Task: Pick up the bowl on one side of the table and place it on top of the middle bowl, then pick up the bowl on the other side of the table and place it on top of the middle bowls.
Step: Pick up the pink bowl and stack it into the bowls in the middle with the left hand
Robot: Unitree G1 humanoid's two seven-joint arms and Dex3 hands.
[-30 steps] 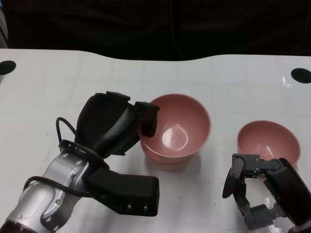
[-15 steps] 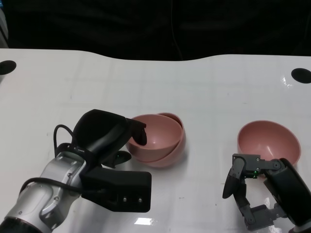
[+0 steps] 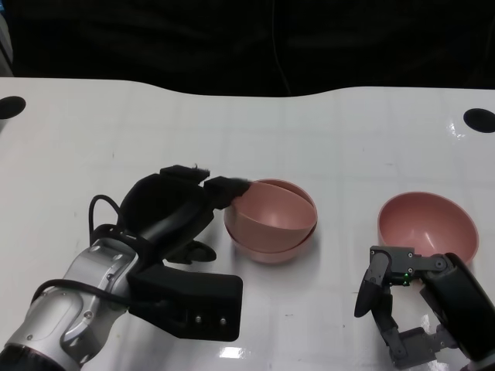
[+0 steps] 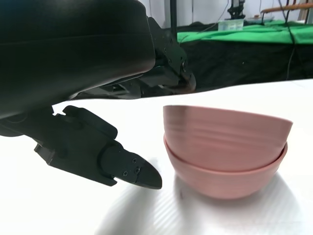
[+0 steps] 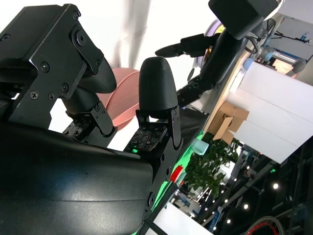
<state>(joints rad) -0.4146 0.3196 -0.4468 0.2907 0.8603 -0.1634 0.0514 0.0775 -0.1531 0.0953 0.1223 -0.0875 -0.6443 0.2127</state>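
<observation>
Two pink bowls sit nested at the table's middle: the upper bowl (image 3: 271, 207) (image 4: 225, 128) rests slightly tilted inside the lower bowl (image 3: 272, 249) (image 4: 220, 175). My left hand (image 3: 174, 210) (image 4: 98, 73) is just to their left, fingers spread; its fingertips (image 3: 230, 185) hover by the upper rim and grip nothing. A third pink bowl (image 3: 427, 222) (image 5: 124, 100) stands alone at the right. My right hand (image 3: 402, 303) (image 5: 122, 122) waits just in front of that bowl, fingers apart and holding nothing.
The white table (image 3: 348, 139) has a black round hole near each far corner, left hole (image 3: 11, 107) and right hole (image 3: 479, 119). Its curved far edge meets a dark background.
The left hand lowered the tilted bowl it held onto the middle bowl and let go; the bowl now sits nested. The right hand has not moved.
</observation>
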